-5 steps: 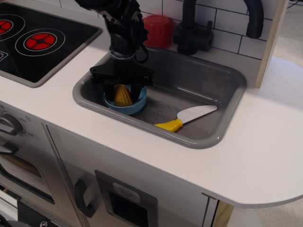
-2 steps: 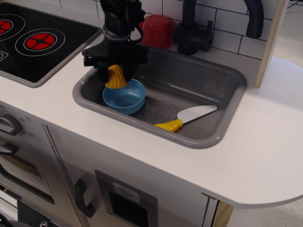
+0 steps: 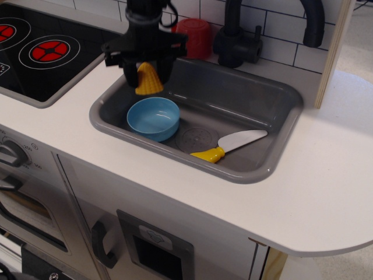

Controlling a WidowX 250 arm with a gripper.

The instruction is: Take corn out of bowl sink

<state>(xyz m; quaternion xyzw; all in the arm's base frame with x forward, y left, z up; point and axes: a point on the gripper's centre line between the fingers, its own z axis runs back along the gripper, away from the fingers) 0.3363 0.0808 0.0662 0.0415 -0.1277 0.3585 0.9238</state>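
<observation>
My gripper (image 3: 147, 74) is shut on the yellow ridged corn (image 3: 149, 81) and holds it in the air above the far left part of the grey sink (image 3: 256, 99). The corn hangs clear of the light blue bowl (image 3: 153, 118), which stands empty on the sink floor at the left, just in front of and below the corn. The corn's top is hidden between the black fingers (image 3: 129, 69).
A white toy knife with a yellow handle (image 3: 228, 146) lies in the sink's right half near the drain imprint (image 3: 195, 139). A red cup (image 3: 194, 37) and a black faucet (image 3: 236, 36) stand behind the sink. A black stovetop (image 3: 46, 49) is at the left.
My gripper has lifted the corn out of the bowl and risen up and slightly back. The bowl stays in place, now empty.
</observation>
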